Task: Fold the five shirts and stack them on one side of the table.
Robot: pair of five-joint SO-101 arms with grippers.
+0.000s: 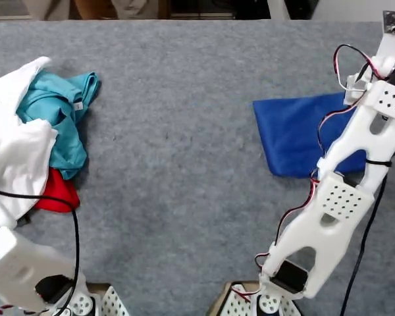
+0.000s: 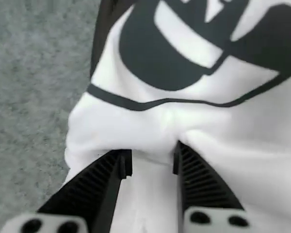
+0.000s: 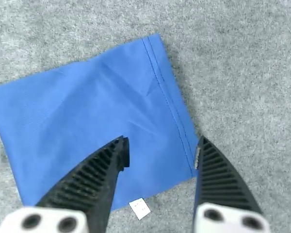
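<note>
A crumpled white shirt (image 1: 13, 141) with a dark print lies at the table's left edge, on top of a teal shirt (image 1: 59, 112) and a red shirt (image 1: 58, 194). My left gripper (image 2: 153, 160) is closing on a bunched fold of the white shirt (image 2: 184, 121). A folded blue shirt (image 1: 293, 135) lies flat at the right side. My right gripper (image 3: 160, 150) hangs open well above the blue shirt (image 3: 87, 111), near its hemmed edge, holding nothing. The right arm (image 1: 342, 191) crosses over part of the blue shirt in the high view.
Grey felt covers the table (image 1: 178, 131), with a wide bare stretch between the shirt pile and the blue shirt. The left arm's base (image 1: 16, 273) and black cables (image 1: 72, 224) sit at the front left. A small white tag (image 3: 139, 208) pokes out at the blue shirt's edge.
</note>
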